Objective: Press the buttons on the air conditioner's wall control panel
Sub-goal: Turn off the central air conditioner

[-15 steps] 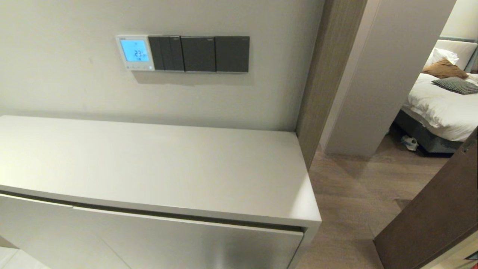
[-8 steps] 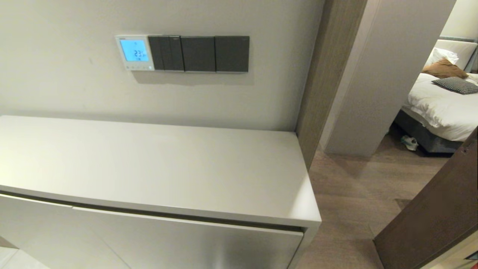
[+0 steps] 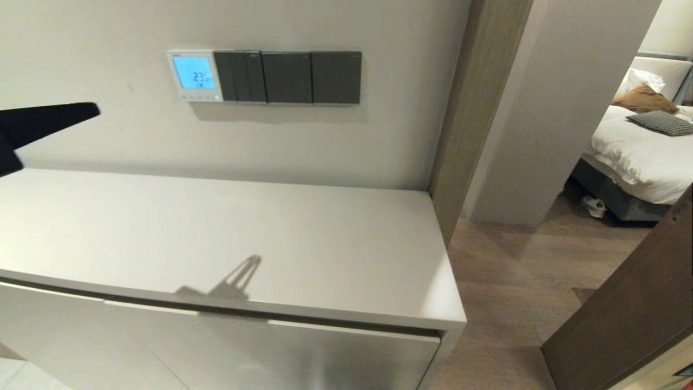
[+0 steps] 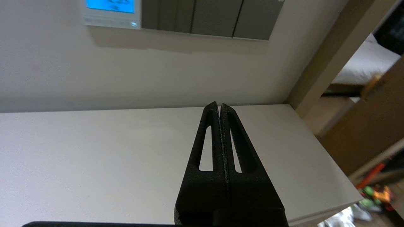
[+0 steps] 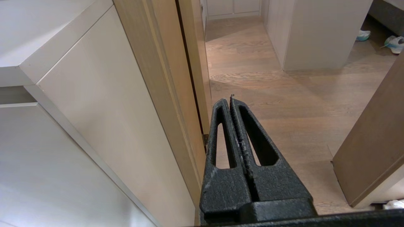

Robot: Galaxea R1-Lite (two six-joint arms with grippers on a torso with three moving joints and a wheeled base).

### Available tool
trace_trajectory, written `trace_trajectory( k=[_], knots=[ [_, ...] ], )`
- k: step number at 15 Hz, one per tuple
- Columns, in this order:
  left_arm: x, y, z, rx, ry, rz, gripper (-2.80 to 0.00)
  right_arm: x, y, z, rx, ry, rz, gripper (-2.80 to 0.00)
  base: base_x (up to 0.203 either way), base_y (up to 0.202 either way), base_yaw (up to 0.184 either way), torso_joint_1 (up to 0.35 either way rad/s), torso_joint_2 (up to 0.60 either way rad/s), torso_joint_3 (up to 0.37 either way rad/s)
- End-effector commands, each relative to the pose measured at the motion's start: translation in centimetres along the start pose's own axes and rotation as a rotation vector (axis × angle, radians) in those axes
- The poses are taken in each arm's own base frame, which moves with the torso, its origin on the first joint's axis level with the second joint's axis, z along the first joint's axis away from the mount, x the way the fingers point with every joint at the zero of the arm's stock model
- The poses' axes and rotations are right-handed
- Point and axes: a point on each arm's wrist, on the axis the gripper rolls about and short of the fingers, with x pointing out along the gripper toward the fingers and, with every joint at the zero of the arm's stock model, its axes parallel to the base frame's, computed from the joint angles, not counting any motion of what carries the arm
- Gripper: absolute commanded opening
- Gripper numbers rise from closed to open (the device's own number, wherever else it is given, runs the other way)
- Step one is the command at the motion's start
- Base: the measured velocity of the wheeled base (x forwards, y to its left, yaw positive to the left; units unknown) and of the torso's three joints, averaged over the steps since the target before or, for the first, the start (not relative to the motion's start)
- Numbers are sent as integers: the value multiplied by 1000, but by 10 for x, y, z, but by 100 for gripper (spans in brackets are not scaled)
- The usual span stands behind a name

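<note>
The left gripper [image 3: 92, 110], fingers pressed together and empty, hangs over the table's [image 3: 325, 260] left edge, with the wall control panel [image 3: 195, 76] and its buttons [image 3: 197, 97] above and rightward, while the right gripper [image 5: 231, 99], likewise closed, stays low.

Right gripper [image 5: 230, 98], fingers [image 5: 221, 132] together, above wooden floor [image 5: 284, 94]

So the small square white plastic wall control panel [image 3: 194, 76] sits on the wall above the long flat-topped cabinet [image 3: 303, 244], with the row of three dark grey square switch plates [image 3: 288, 77] touching its right side. The black left gripper [image 3: 92, 110] hangs over the cabinet's left end, below-left of the panel, well apart from it.
</note>
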Motion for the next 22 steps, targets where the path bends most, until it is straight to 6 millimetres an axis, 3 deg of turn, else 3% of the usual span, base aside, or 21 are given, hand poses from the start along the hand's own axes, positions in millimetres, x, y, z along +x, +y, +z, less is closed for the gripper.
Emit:
trace_trajectory(
  k=[1, 5, 10, 22],
  knots=[
    [56, 11, -6, -30, 76, -33, -280, 0, 0, 0, 0, 3, -1, -280, 0, 0, 0, 0, 0, 0],
    [105, 22, 4, -28, 33, -30, -280, 0, 0, 0, 0, 3, 1, -280, 0, 0, 0, 0, 0, 0],
    [143, 35, 3, -9, -45, 39, -280, 0, 0, 0, 0, 3, 1, -280, 0, 0, 0, 0, 0, 0],
    [191, 55, -25, -22, 16, 118, -280, 0, 0, 0, 0, 3, 1, -280, 0, 0, 0, 0, 0, 0]
  ],
)
